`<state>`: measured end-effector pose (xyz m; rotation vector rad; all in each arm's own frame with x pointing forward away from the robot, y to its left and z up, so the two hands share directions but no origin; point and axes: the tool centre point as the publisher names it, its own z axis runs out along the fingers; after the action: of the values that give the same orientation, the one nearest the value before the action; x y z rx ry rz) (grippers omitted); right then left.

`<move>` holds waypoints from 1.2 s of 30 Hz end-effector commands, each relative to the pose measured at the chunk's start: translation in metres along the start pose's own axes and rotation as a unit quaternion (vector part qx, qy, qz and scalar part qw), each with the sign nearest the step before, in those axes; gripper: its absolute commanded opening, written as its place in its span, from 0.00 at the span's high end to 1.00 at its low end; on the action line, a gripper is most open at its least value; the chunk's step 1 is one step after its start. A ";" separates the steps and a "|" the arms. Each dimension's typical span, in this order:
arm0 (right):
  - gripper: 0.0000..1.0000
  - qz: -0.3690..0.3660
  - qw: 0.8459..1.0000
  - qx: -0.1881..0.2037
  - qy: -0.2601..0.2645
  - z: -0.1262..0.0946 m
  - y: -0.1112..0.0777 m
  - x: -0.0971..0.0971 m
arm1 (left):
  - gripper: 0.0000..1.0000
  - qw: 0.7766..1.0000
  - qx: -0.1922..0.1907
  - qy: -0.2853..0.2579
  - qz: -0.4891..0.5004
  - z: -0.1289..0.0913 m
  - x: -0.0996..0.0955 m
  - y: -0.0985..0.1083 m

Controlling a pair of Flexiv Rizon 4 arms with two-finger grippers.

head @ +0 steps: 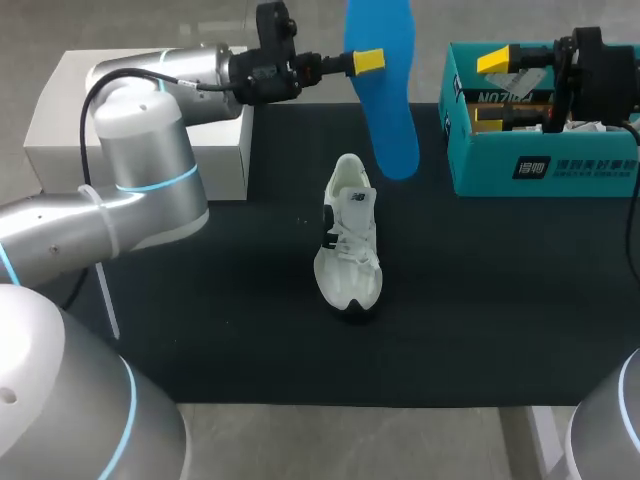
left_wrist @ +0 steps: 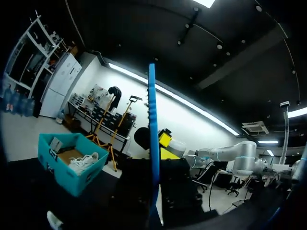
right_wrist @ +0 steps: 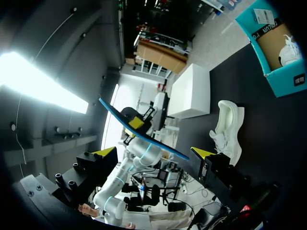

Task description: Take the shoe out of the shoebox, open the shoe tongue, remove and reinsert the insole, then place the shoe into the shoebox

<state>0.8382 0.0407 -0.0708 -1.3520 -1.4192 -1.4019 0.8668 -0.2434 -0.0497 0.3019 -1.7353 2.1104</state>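
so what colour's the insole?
The insole is bright blue; the head view shows it best.

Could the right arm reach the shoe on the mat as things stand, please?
Probably yes: the right gripper is open and empty by the shoebox, and nothing lies between it and the shoe.

left hand (head: 368,62): raised, clamped | right hand (head: 495,88): raised, spread wide

White shoe (head: 348,240) upright, blue insole (head: 386,90) aloft beyond it, open teal shoebox (head: 480,172) well apart, rightward
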 end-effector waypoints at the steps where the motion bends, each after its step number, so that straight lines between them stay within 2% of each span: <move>1: 0.00 0.000 1.000 -0.001 0.000 0.002 0.000 -0.001 | 1.00 0.979 -0.035 0.060 0.192 0.001 -0.004 0.000; 2: 0.00 0.000 1.000 -0.001 0.000 0.002 0.000 -0.001 | 1.00 0.974 -0.046 0.064 0.215 0.001 -0.002 0.000; 5: 0.00 0.000 1.000 -0.001 0.000 0.002 0.000 -0.001 | 1.00 0.949 -0.048 0.092 0.297 0.002 0.001 0.001; 7: 0.00 0.000 1.000 -0.001 0.000 0.002 0.000 -0.001 | 1.00 0.932 -0.024 0.103 0.348 0.003 0.001 0.001; 8: 0.00 0.000 1.000 -0.001 0.000 0.002 0.000 -0.001 | 1.00 0.922 -0.028 0.106 0.371 0.003 0.002 0.003; 10: 0.00 0.000 1.000 -0.001 0.000 0.002 0.000 -0.001 | 1.00 0.893 -0.036 0.118 0.434 0.002 0.000 0.006; 16: 0.00 0.000 1.000 -0.001 0.000 0.002 0.000 -0.001 | 1.00 0.806 -0.019 0.136 0.575 0.001 0.001 0.007; 17: 0.00 0.000 1.000 -0.001 0.000 0.002 0.000 -0.001 | 1.00 0.805 -0.009 0.136 0.577 0.001 0.002 0.007; 36: 0.00 0.000 1.000 -0.001 0.000 0.002 0.000 -0.001 | 1.00 0.805 -0.009 0.136 0.577 0.001 0.002 0.007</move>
<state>0.8383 0.0406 -0.0714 -1.3511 -1.4188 -1.4030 0.8570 -0.2437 -0.0538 -1.2702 -1.9670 2.6079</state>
